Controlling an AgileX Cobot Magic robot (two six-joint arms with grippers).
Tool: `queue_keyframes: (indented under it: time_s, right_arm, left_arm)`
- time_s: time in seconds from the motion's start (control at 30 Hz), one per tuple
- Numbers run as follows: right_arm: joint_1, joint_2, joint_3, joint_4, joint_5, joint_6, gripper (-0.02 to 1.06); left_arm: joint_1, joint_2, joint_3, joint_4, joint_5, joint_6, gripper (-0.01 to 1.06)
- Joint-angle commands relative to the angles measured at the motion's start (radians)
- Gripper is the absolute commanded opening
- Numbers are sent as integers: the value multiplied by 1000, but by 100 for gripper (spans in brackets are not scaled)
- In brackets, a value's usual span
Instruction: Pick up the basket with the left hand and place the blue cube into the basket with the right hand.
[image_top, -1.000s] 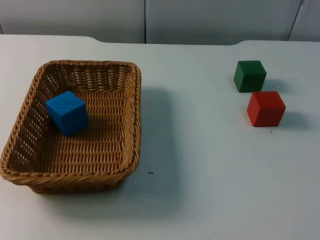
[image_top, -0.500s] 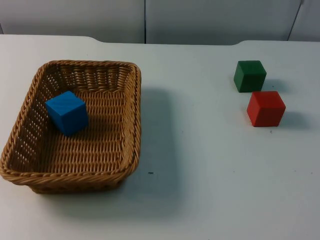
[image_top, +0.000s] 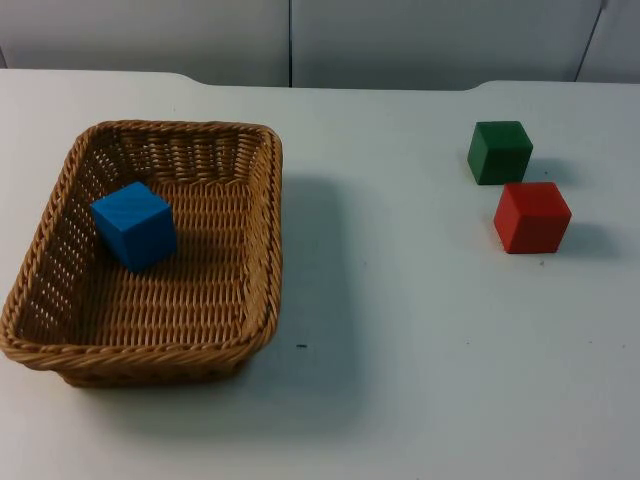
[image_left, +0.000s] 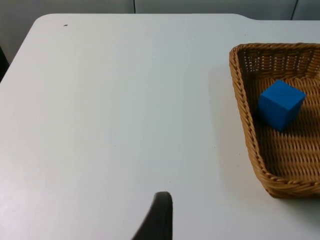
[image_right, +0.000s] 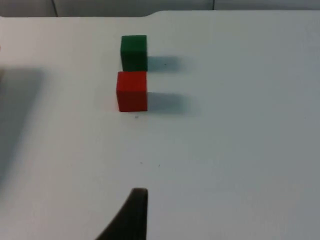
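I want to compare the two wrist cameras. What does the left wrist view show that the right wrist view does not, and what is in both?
Left wrist view: the wicker basket standing on the table, with the blue cube inside it.

Right wrist view: the green cube and the red cube, side by side on the table and close to each other.

Both: the white table and one black fingertip of that arm's own gripper, away from all these things.
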Motion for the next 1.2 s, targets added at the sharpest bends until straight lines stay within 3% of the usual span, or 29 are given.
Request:
queue_keyframes:
  time_s: [0.0, 0.73, 1.17]
  right_arm:
    - [-27, -3, 5, -7, -12, 2, 104]
    - [-97, -3, 5, -7, -12, 2, 104]
    - [-72, -3, 5, -7, -12, 2, 104]
  left_arm:
    - [0, -4, 3, -6, -11, -4, 82]
    - [0, -4, 1, -4, -11, -4, 82]
    - [0, -4, 1, -4, -11, -4, 82]
